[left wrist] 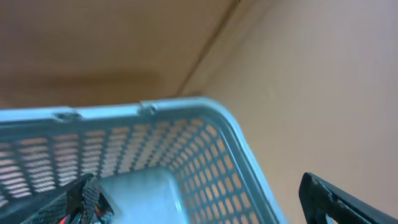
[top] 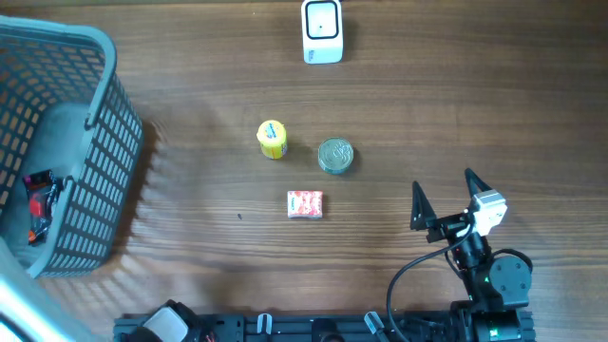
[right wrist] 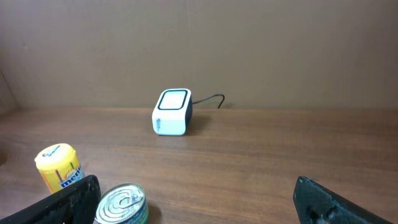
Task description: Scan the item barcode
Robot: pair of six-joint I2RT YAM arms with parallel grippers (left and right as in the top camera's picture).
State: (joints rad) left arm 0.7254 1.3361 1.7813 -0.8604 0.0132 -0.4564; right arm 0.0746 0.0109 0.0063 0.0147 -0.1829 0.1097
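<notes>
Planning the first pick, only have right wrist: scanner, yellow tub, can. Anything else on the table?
Observer: A pink packet lies apart from the can, on the side away from the scanner.
Operator: Left side?
Observer: A grey basket, a red-and-black item inside.
Operator: And the other arm?
Observer: Left gripper open, empty, facing the basket.

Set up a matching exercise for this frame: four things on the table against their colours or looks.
Things:
1 scanner
2 small tub
3 tin can
4 flat packet

Looks:
A silver lid with a pull ring
B white, cable behind it
C yellow, blue lettering
D pink and white

Pairs: 1-B, 2-C, 3-A, 4-D
</notes>
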